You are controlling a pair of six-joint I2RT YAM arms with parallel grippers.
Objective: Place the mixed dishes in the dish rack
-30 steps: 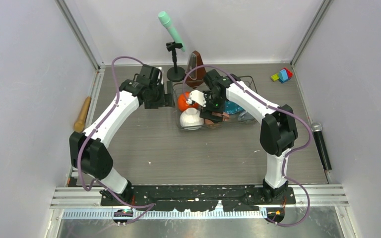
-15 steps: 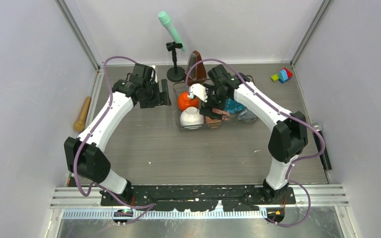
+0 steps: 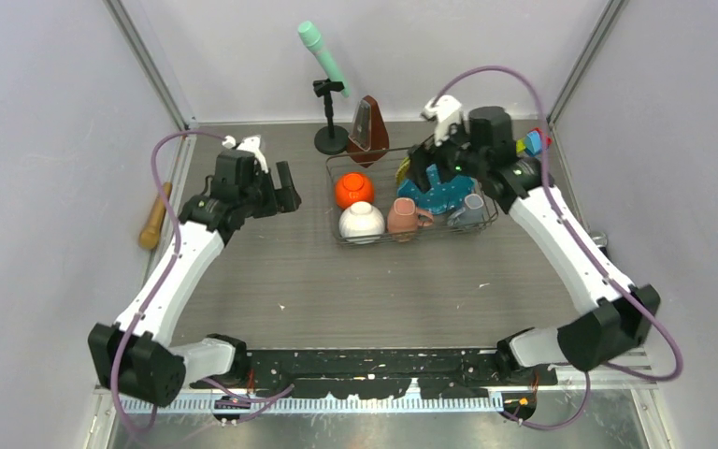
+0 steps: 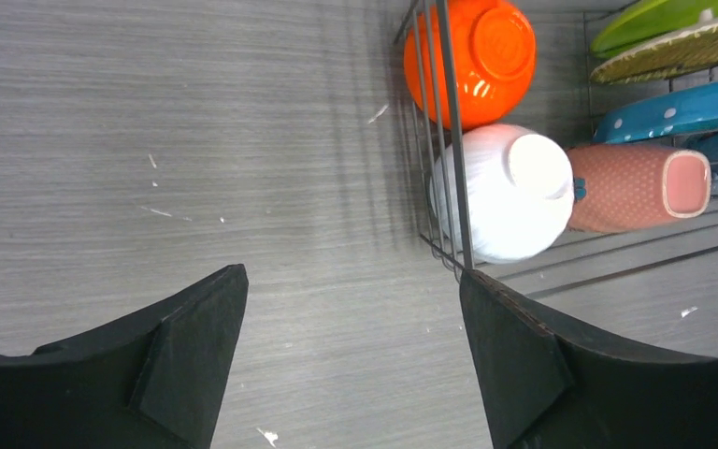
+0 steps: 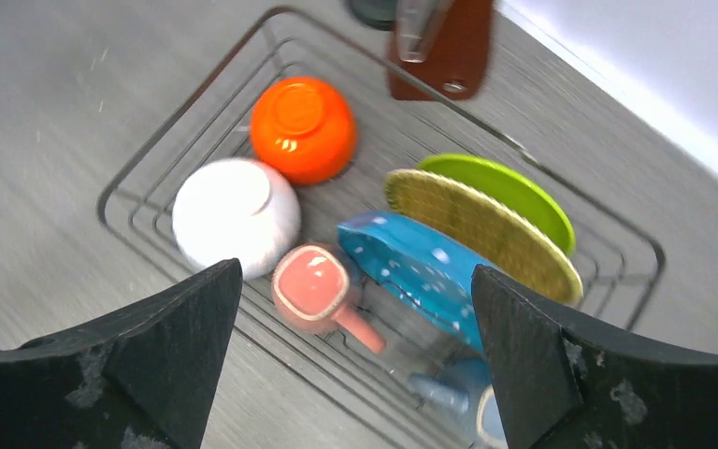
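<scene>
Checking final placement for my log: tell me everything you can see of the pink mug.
The pink mug is salmon pink and looks ceramic, with a finely dotted body, a rounded squarish end and one loop handle. It sits in the rack near the front edge. It appears to be upside down with a flat end up, though that is hard to confirm. The white bowl is on one side, seemingly touching it, and the blue plate is on the other.
</scene>
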